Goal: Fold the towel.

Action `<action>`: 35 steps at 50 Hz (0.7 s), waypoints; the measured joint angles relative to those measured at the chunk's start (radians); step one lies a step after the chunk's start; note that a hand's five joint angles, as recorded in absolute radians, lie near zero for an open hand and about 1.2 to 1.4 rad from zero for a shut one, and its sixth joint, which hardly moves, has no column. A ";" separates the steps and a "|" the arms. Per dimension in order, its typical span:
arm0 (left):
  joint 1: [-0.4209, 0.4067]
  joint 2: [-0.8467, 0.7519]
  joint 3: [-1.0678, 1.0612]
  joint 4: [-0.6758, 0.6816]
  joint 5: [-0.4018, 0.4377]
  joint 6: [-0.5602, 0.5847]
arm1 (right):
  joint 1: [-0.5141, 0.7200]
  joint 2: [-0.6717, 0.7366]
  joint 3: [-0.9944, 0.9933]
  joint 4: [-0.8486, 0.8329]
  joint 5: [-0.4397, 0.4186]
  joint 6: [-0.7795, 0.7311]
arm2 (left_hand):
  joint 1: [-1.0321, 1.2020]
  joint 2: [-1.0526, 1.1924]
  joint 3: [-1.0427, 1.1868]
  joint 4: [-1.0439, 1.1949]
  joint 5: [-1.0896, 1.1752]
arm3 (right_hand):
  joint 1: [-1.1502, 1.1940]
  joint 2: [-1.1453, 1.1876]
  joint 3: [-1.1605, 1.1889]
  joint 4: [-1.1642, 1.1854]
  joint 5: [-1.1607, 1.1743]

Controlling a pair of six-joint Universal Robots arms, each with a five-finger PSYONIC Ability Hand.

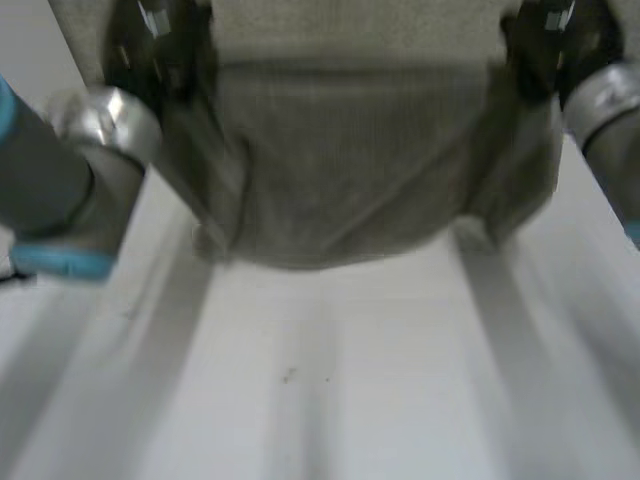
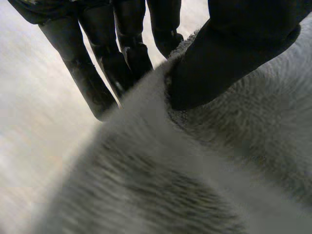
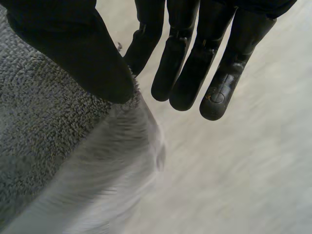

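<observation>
Head view: the towel (image 1: 340,170) hangs spread between both hands over the white table (image 1: 330,400). Its long axis runs from the left hand (image 1: 150,50) across to the right hand (image 1: 540,45), and its loose edge sags in a curve below them. The left hand grasps one end, its thumb (image 2: 234,53) pressed onto the pile with straight fingers (image 2: 122,58) behind the cloth. The right hand grasps the other end the same way, its thumb (image 3: 83,53) clamping the edge and its fingers (image 3: 190,63) straight beyond it.
</observation>
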 measured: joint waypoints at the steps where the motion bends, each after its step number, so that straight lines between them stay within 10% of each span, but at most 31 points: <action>1: 0.001 0.004 0.066 0.040 -0.005 0.017 | 0.010 -0.001 -0.017 -0.050 0.018 0.004 | 0.000 0.000 0.000 0.000 0.000 | 0.000 0.000 0.000 0.000 0.000; 10: -0.006 0.020 0.095 0.124 -0.024 0.036 | 0.092 -0.045 0.117 -0.361 0.041 0.006 | 0.020 0.001 0.001 0.003 0.005 | 0.000 0.010 0.000 0.001 0.021; 28: -0.009 -0.018 -0.583 0.163 -0.015 0.045 | 0.099 0.013 0.649 -0.144 0.019 -0.008 | 0.024 0.001 0.001 0.003 0.005 | 0.000 -0.016 -0.031 -0.031 0.007; 35: -0.017 0.042 -0.665 0.165 -0.015 0.043 | 0.096 -0.051 0.629 0.023 0.016 0.003 | 0.024 0.001 0.001 0.003 0.005 | -0.475 -0.623 -0.646 -0.653 -0.600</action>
